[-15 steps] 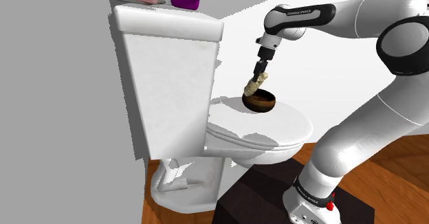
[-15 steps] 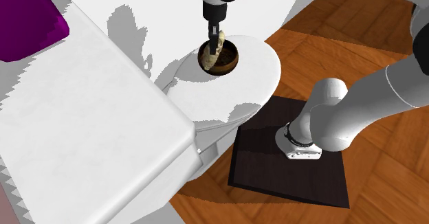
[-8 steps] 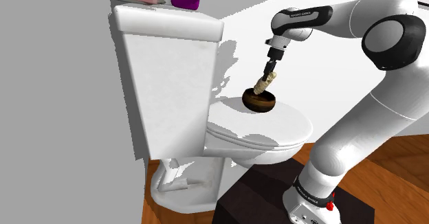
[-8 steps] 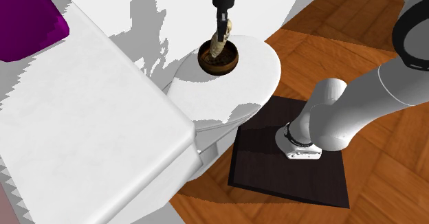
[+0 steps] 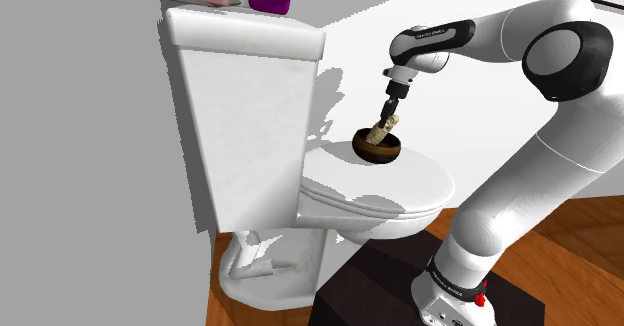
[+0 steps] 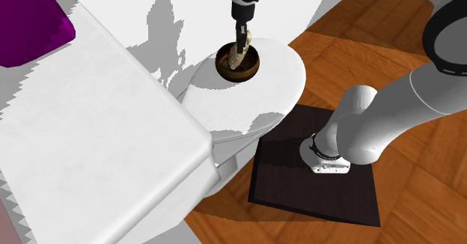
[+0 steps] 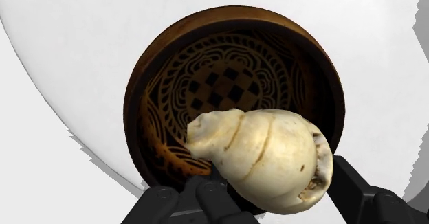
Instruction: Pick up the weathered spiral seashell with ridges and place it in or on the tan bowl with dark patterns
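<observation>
The end effector [image 7: 275, 192] clamps the seashell [image 7: 265, 154] within the bowl [image 7: 165, 85] rim, bare toilet lid [image 5: 425, 179] around. The bowl's near wall is visible.

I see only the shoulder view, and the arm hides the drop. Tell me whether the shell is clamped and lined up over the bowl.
Observer: In the wrist view the gripper is shut on the pale ridged seashell, with a finger on each side.
Operator: Give me its line over the bowl.
Observer: The wrist view looks past the seashell straight into the brown bowl, whose checkered centre shows just beyond it.
Operator: Check the bowl's footing.
Observer: In the second exterior view the bowl sits wholly on the white toilet lid, close to the lid's edge at that view's top.
</observation>
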Robot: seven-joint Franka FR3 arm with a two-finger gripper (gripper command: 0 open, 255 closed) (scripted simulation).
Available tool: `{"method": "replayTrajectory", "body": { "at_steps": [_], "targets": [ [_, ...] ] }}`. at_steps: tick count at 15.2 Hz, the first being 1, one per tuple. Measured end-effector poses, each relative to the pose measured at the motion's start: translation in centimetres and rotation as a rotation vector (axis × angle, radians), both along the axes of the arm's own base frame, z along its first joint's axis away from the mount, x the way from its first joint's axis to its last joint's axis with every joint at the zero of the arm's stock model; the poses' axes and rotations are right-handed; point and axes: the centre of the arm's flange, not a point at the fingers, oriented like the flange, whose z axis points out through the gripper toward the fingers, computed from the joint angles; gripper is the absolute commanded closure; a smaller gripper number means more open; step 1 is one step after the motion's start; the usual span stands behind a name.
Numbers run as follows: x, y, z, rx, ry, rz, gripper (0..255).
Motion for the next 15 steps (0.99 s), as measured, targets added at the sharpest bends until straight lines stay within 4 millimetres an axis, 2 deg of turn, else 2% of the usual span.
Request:
{"method": "replayTrajectory", "body": {
  "at_steps": [5, 11, 12, 15],
  "targets": [
    [-0.1, 0.0, -2.6, 0.0, 0.0, 0.0, 255],
    [0.0, 0.0, -2.9, 0.0, 0.0, 0.0, 255],
    [0.0, 0.0, -2.9, 0.0, 0.0, 0.0, 0],
    [0.0, 0.0, -2.9, 0.0, -0.001, 0.0, 0]
  ]
}}
